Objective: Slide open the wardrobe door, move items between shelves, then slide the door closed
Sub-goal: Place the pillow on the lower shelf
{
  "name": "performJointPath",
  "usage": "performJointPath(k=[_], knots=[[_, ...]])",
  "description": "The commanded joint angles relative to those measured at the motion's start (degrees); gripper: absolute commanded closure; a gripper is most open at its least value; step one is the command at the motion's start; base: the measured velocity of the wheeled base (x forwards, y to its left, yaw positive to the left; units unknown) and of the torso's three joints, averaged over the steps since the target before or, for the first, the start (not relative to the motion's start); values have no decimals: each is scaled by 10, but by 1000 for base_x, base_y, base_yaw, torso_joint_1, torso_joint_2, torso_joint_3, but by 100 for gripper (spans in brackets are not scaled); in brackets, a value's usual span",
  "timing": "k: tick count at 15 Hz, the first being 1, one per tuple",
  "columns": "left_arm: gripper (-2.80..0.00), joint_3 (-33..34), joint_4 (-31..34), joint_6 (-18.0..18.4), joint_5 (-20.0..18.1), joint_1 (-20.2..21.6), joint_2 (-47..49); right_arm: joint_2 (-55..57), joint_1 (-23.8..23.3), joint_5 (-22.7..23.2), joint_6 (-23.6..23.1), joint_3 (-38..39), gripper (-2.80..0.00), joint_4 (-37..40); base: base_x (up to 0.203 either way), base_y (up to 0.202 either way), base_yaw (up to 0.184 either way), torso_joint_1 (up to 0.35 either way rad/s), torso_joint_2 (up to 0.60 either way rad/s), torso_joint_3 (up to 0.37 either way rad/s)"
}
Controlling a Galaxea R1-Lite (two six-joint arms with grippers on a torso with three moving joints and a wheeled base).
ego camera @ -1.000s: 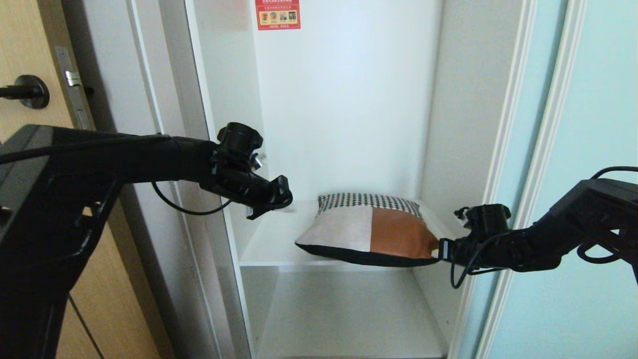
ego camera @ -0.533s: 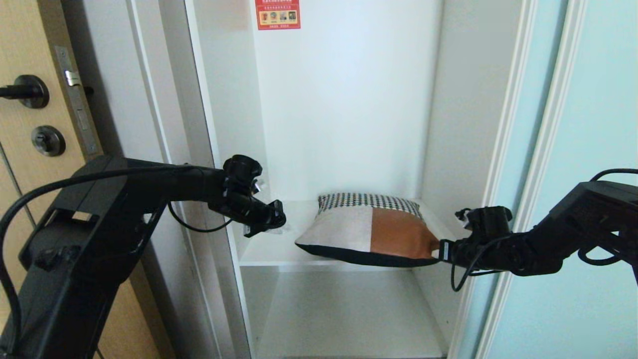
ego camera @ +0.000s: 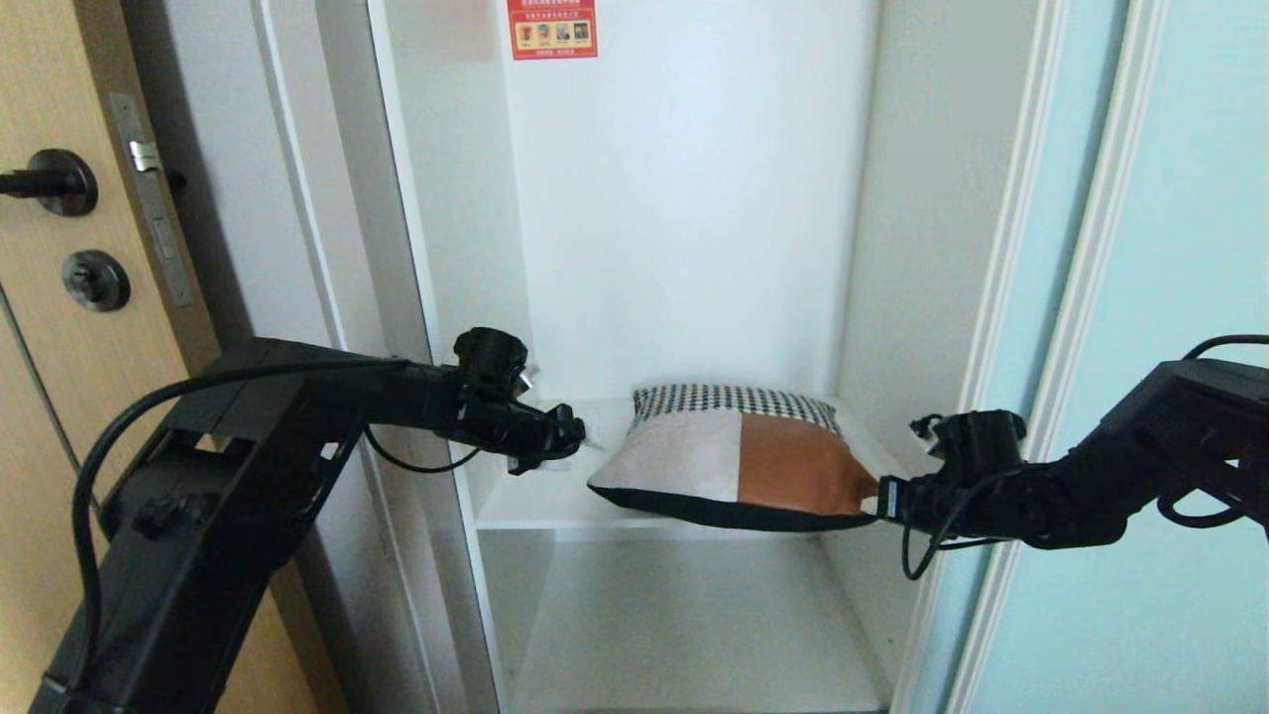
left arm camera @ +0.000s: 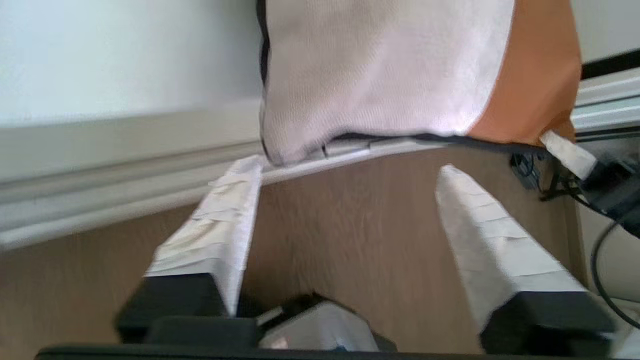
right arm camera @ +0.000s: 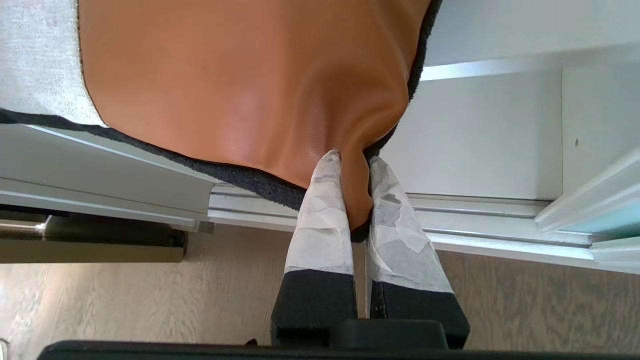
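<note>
Cushion point(ego camera: 739, 458) in my grip: white panel, tan-brown panel, black-and-white check band, black edge. Shelves point(ego camera: 535, 501) white. Sliding door point(ego camera: 1170, 297) pale aqua. My fingers point(right arm camera: 320, 220) white-wrapped.

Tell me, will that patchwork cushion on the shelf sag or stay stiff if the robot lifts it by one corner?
Probably sag: the cushion looks plump and soft, and its tan corner puckers where the right gripper pinches it. It seems light for its bulk. The smooth tan panel may be slippery. The left gripper is open beside it.
</note>
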Motion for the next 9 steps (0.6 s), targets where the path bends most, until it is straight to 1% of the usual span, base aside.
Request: performJointPath(k=[1, 3, 6, 9], knots=[[-280, -1, -6, 8, -2, -4, 26, -3, -2, 2, 1, 0, 0, -2, 0, 0, 0, 0, 0, 0], [-280, 0, -4, 33, -1, -6, 43, -5, -3, 4, 2, 3, 0, -2, 0, 0, 0, 0, 0, 0], [-280, 0, -11, 37, -1, -19, 49, -8, -6, 16, 3, 9, 0, -2, 0, 0, 0, 0, 0, 0], [-280, -1, -65, 37, -2, -29, 65, -8, -6, 17, 2, 13, 0, -2, 0, 0, 0, 0, 0, 0]])
